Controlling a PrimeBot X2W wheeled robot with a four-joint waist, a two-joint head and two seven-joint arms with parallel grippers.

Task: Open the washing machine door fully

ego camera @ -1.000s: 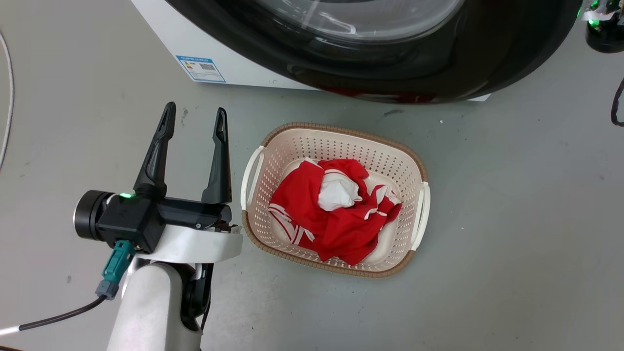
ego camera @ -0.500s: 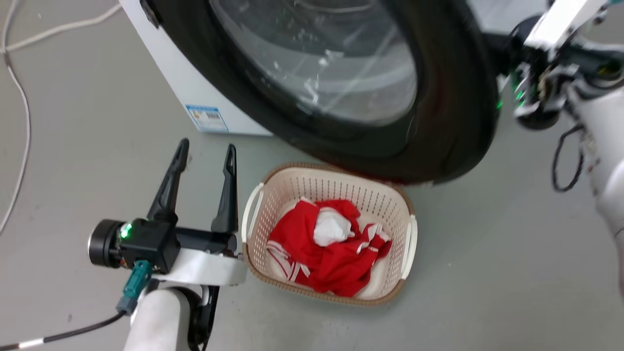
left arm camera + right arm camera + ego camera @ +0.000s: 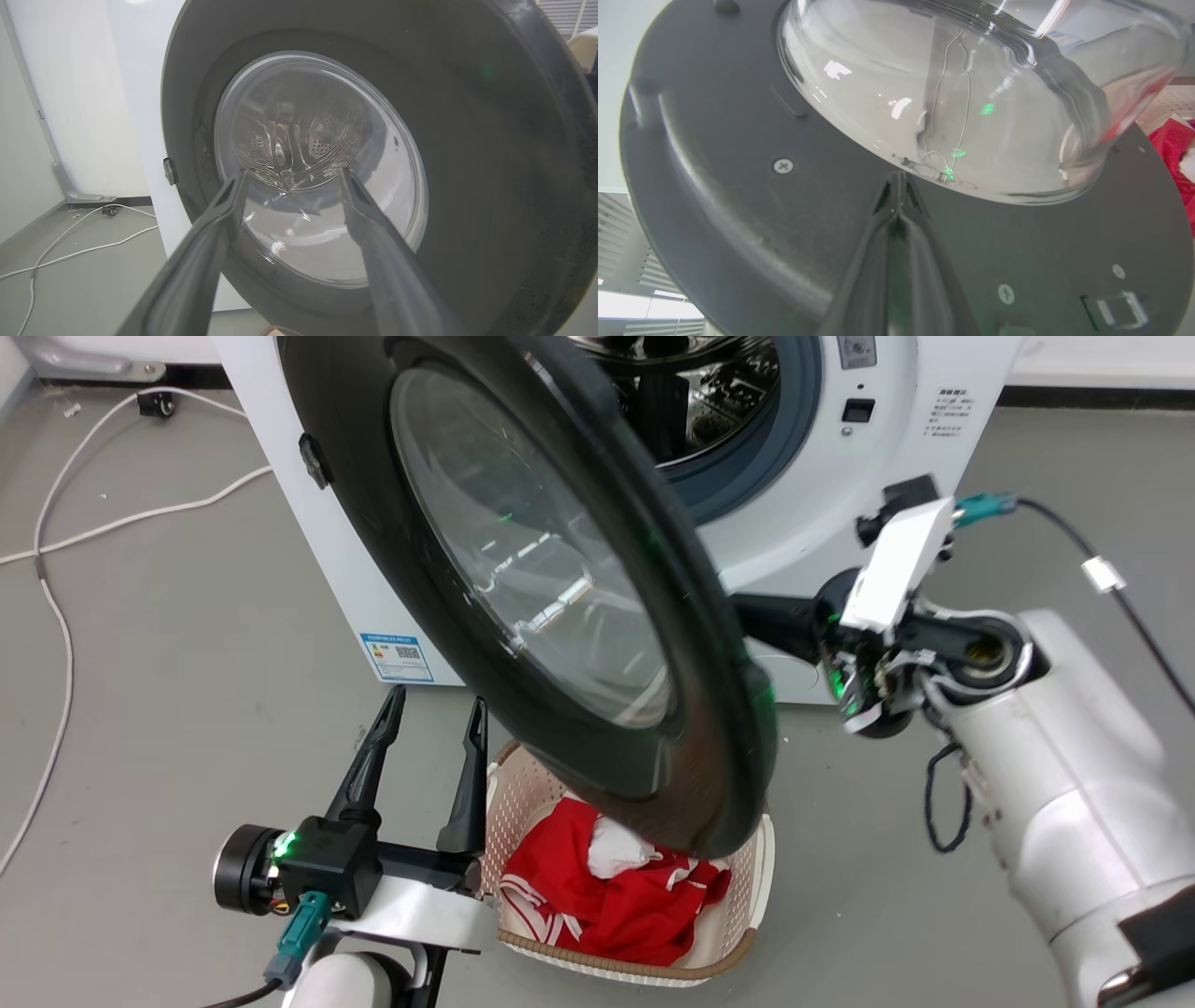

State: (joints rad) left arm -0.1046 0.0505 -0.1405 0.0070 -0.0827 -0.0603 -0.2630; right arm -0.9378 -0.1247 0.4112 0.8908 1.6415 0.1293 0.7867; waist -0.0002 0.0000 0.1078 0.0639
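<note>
washing machine door [image 3: 560, 607] ajar, washing machine [image 3: 812, 485] white

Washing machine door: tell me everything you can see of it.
The washing machine door is a round disc: glossy black rim around clear glass that bulges as a bowl from its matte inner face. Hinged at the left of the washing machine, it stands partly open, lower edge over the basket. The shut right hand touches its inner face; the open left hand faces its outside, apart.

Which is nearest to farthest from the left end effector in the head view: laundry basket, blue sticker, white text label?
1. laundry basket, beside it, right.
2. blue sticker, ahead, low on the washing machine.
3. white text label, far upper right.
</note>
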